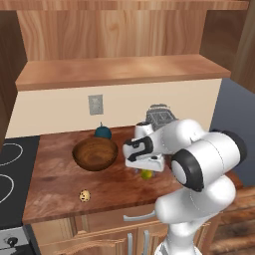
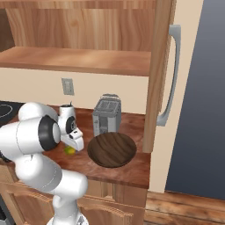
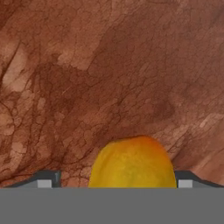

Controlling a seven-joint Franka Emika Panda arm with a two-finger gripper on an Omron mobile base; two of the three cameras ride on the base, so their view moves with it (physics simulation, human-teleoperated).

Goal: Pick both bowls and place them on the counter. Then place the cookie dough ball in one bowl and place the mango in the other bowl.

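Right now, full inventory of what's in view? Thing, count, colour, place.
deep bowl: 1, reddish-brown wood, upright on the counter's left half
shallow bowl: 1, dark brown wood, on the counter in front of the toaster
mango: 1, yellow-green with orange blush, on the counter between the jaws
cookie dough ball: 1, tan with dark specks, near the counter's front edge
teal fruit: 1, dark teal with stem, behind the deep bowl
toaster: 1, grey, at the back of the counter
counter: 1, mottled reddish-brown
outlet: 1, grey, on the wall
stovetop: 1, black, left of the counter
gripper: 1, dark tips either side of the mango; contact unclear
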